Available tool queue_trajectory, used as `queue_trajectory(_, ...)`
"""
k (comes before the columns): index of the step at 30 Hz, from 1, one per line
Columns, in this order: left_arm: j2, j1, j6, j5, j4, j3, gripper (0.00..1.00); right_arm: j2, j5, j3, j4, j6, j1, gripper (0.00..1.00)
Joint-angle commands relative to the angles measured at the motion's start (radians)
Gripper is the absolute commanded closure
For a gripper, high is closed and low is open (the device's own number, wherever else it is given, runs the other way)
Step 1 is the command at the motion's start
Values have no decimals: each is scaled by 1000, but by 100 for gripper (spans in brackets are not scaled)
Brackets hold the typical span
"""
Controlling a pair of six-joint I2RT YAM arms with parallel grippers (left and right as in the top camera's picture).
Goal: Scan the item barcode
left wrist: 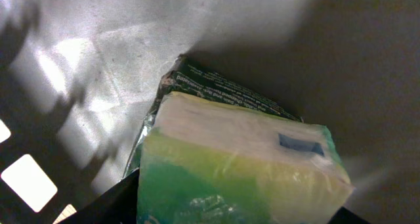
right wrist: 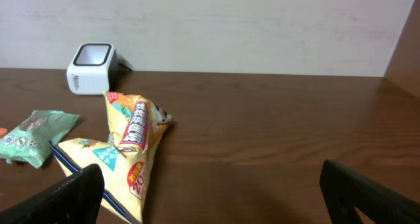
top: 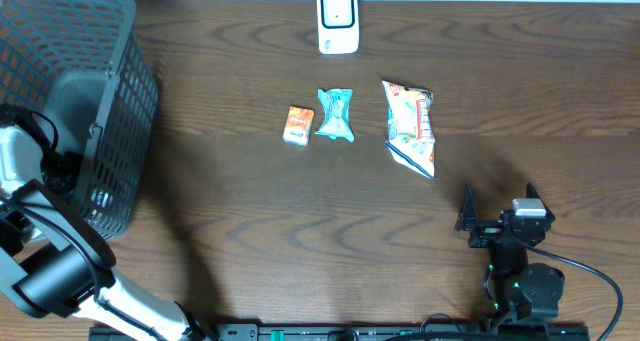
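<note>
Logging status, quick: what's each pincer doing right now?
Left pincer: at a green packet, grip cannot be told.
Right pincer: open, holding nothing.

The table [top: 250, 211] was dark wood with a visible grain and a soft sheen. The basket [top: 130, 111] was matt grey plastic mesh. The scanner [top: 338, 21] was smooth, glossy white plastic. The chip bag [top: 410, 126] was crinkled shiny film, and the pack [left wrist: 236, 165] wore clear, glossy plastic wrap.
</note>
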Motion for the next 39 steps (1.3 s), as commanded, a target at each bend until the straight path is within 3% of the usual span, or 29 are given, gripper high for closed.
queue_trajectory(1, 27, 1, 10, -2, -1, 1, 38, -5, 1, -2, -5, -11, 6, 1)
queue_trajectory(8, -41, 1, 10, 68, -23, 81, 46, -5, 2, -2, -5, -12, 6, 1)
queue_trajectory(11, -95, 1, 10, 111, -22, 117, 65, -5, 1, -2, -5, -11, 6, 1)
queue_trajectory(17, -209, 1, 10, 132, 6, 170, 65, -5, 1, -2, -5, -12, 6, 1)
queue_trajectory(22, -337, 0, 5, 272, 108, 174, 64, -5, 2, -2, -5, -12, 6, 1)
queue_trajectory(30, -540, -21, -167, 538, 336, 174, 63, -5, 1, -2, -5, -12, 6, 1)
queue_trajectory(35, -610, -163, -204, 579, 413, 174, 64, -5, 1, -2, -5, -12, 6, 1)
queue_trajectory(39, -587, -404, -152, 537, 427, 174, 63, -5, 1, -2, -5, -11, 6, 1)
